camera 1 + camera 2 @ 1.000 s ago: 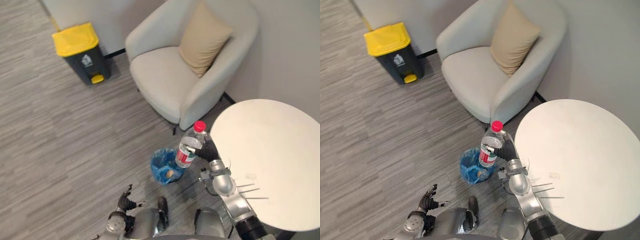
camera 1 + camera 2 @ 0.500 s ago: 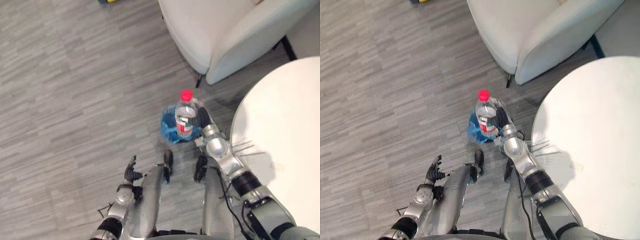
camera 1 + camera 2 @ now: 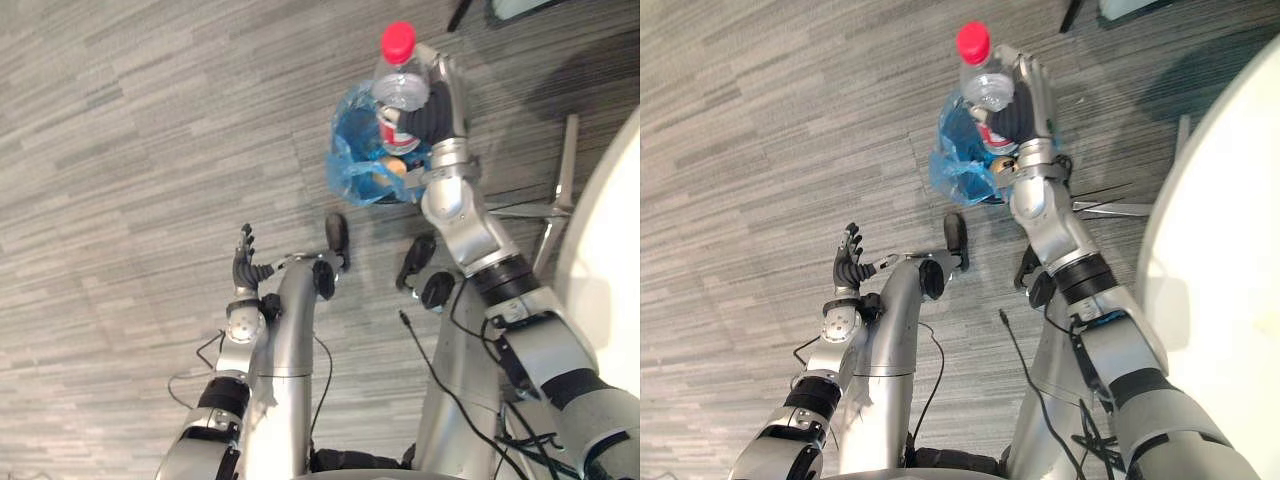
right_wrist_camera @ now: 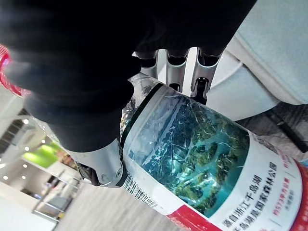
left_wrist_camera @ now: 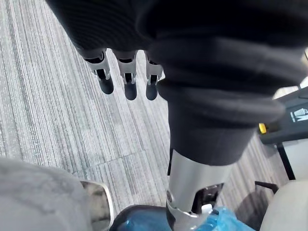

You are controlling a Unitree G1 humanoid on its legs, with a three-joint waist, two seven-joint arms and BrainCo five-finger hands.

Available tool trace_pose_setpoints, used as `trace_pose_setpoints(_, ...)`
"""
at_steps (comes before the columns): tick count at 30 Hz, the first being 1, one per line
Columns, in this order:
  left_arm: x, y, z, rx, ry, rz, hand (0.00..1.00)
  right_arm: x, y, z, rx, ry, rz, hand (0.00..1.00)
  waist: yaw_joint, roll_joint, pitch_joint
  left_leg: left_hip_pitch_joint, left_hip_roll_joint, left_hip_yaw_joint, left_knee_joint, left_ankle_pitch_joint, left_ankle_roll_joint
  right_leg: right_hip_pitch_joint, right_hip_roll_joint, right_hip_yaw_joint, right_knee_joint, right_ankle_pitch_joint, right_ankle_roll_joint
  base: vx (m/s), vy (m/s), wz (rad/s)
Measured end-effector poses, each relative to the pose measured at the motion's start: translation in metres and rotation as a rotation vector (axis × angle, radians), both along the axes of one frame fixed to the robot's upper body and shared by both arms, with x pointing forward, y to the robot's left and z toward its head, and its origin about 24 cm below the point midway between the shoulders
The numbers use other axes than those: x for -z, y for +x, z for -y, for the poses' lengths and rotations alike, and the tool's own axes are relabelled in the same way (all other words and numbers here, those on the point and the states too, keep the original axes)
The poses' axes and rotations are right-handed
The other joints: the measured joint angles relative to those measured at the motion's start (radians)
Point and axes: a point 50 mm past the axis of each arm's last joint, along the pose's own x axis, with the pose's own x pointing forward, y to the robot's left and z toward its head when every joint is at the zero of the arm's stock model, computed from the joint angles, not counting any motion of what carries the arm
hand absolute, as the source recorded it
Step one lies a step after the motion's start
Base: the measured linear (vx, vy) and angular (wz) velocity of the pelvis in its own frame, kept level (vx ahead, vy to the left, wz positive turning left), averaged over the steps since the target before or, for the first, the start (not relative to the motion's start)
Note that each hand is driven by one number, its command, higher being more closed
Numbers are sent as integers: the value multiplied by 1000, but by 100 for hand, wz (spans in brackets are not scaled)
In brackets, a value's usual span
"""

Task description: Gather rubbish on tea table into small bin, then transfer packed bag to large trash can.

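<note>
The plastic bottle (image 3: 397,90), clear with a red cap (image 3: 397,42) and a printed label round its middle, stands upright in the robot's right hand (image 3: 440,105), right over the small bin (image 3: 352,172). The bin sits on the grey carpet (image 3: 120,150) with a blue bag lining it, and something yellowish (image 3: 393,168) lies inside. The fingers (image 4: 174,71) and thumb wrap the bottle's body at the label, a firm hold round the widest part.

I'd guess it is light and thin-walled. The clear plastic above the label looks creased, so it would dent under a hard squeeze, and the glossy label could slip. The middle is the sensible place to hold it, since the neck would let it swing.

The left hand (image 3: 245,262) hangs low at the robot's side, fingers straight and holding nothing. The white tea table (image 3: 615,250) curves in just beside the right arm.
</note>
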Motion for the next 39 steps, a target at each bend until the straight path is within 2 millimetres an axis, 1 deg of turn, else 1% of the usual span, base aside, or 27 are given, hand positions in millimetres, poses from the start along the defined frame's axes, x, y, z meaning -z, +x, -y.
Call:
trace_pose_setpoints(2,-8,6,4,13,1,25,0,5,5,7,28,-8,-35,0,11,0,0,-27,-1,1,3,5,8,-29,-1,2,8,0,0,-72,16,2)
trace_pose_setpoints(4,-11,8,4,15,4,34,0,12,8,7,32,-26,-77,0,13,0,0,-40,-1,0,3,6,9,-42,-1,1,9,0,0,-61,17,1)
trace_pose_setpoints(6,-12,9,4,16,5,35,0,20,9,6,25,-43,-113,0,13,0,0,-43,0,0,3,7,11,-46,-1,1,9,0,-1,-60,24,-1)
trace_pose_setpoints(8,-13,9,4,15,6,34,0,21,8,3,15,-48,-110,0,11,-1,0,-43,2,0,3,9,14,-45,0,0,8,1,-1,-65,30,-1)
trace_pose_setpoints(11,-12,9,2,8,5,29,0,19,-3,-9,-42,-42,-58,0,7,-5,-1,-43,5,0,3,10,15,-43,3,-1,7,1,-1,-58,25,-1)
trace_pose_setpoints(12,-12,9,1,2,4,26,0,19,-9,-14,-69,-37,-38,0,1,-8,-1,-40,6,-1,4,10,15,-40,4,-2,6,1,-1,-61,21,-3)
trace_pose_setpoints(13,-12,9,-2,-6,10,19,0,22,-19,-21,-105,-36,-9,0,-9,-18,-1,-35,8,-2,4,10,15,-34,7,-2,4,1,-1,-72,22,-5)
trace_pose_setpoints(15,-12,9,-8,-30,20,13,0,30,-36,-30,-156,-17,27,0,-20,-33,1,-19,14,-5,4,9,14,-16,16,-3,-1,1,-1,-67,14,-8)
trace_pose_setpoints(17,-9,8,-13,-44,31,-5,0,38,-47,-33,-182,-13,40,0,-32,-44,1,-4,20,-7,4,6,9,3,21,-7,-7,1,0,-56,7,-7)
trace_pose_setpoints(20,-8,7,-21,-63,57,-19,0,51,-67,-32,-225,30,48,0,-38,-71,1,25,34,-8,-1,5,9,33,37,-9,-22,1,1,-74,3,-12)
trace_pose_setpoints(23,-6,6,-23,-62,82,-34,0,64,-71,-30,-244,22,1,0,-47,-80,0,46,40,-9,-14,9,3,55,41,-17,-33,3,3,-62,-3,0)
trace_pose_setpoints(24,-6,6,-23,-62,84,-35,0,66,-71,-30,-247,16,-12,0,-48,-81,1,50,40,-9,-17,13,-3,59,41,-18,-35,3,2,-68,-7,9)
trace_pose_setpoints(27,-4,5,-24,-62,96,-43,0,82,-63,-33,-266,-18,-99,0,-60,-83,1,62,40,-6,-43,20,-12,70,41,-24,-51,5,3,-52,-9,10)
trace_pose_setpoints(28,-4,5,-25,-61,97,-43,0,90,-57,-36,-264,-39,-143,0,-60,-85,3,65,40,-3,-53,28,-24,71,40,-25,-56,7,0,-41,-10,7)
trace_pose_setpoints(29,-4,5,-25,-61,98,-43,0,95,-54,-38,-266,-58,-171,0,-59,-86,3,65,41,-3,-56,29,-26,70,40,-27,-58,8,-1,-36,-9,5)
trace_pose_setpoints(31,-3,6,-26,-64,98,-46,0,114,-41,-46,-251,-134,-274,0,-59,-89,5,65,41,-3,-67,36,-24,70,40,-31,-63,8,-2,0,0,0)
trace_pose_setpoints(32,-3,6,-26,-65,98,-47,0,117,-37,-47,-239,-146,-293,0,-59,-89,5,65,41,-4,-70,38,-24,70,40,-33,-65,8,-2,-26,-8,4)
trace_pose_setpoints(33,-3,6,-26,-66,98,-47,0,126,-27,-49,-201,-174,-351,0,-57,-89,5,64,41,-6,-72,39,-24,69,40,-35,-65,8,-2,-25,-5,3)
trace_pose_setpoints(34,-3,6,-26,-67,97,-45,0,127,-18,-48,-166,-189,-381,0,-56,-89,5,59,41,-7,-74,39,-24,64,40,-36,-65,8,-2,-31,-2,3)
trace_pose_setpoints(35,-3,6,-26,-67,97,-44,0,126,-15,-48,-155,-198,-388,0,-55,-89,5,55,40,-9,-74,39,-25,61,40,-37,-64,8,-2,0,0,0)
trace_pose_setpoints(37,-6,7,-25,-65,85,-24,0,122,-2,-44,-97,-228,-414,0,-39,-88,5,31,38,-11,-74,42,-28,36,38,-37,-58,7,-2,-38,7,3)
trace_pose_setpoints(38,-8,8,-24,-62,74,-15,0,120,1,-41,-78,-231,-422,100,-33,-88,5,25,36,-11,-74,44,-30,28,36,-37,-55,7,-2,-40,6,10)
trace_pose_setpoints(39,-11,10,-23,-54,64,-7,0,121,5,-38,-56,-238,-441,100,-31,-88,5,14,30,-15,-73,47,-31,15,31,-37,-46,6,-1,-46,7,22)
